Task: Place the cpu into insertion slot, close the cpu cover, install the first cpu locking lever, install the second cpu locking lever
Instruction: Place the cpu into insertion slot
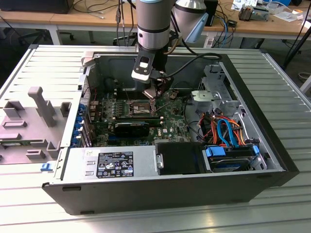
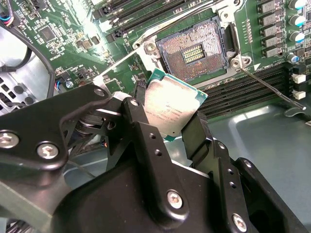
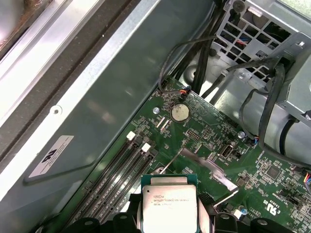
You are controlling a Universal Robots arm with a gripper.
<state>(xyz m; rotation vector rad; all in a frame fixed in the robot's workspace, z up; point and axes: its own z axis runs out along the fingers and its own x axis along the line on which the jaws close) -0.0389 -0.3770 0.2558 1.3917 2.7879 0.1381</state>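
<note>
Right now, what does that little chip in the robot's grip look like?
The cpu is a small flat square chip: a dull silver-grey metal top edged by a thin green rim. It is tilted, clamped on two opposite edges between the black fingers of the gripper, held in the air near the open insertion slot, not yet seated.

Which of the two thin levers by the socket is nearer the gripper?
The lever ending beside the gripper holding the cpu; the other lever stretches over the memory slots.

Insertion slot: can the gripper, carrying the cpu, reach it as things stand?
Probably yes. In the second wrist view the insertion slot lies bare, with nothing over it, and the gripper holds the cpu close by.
</note>
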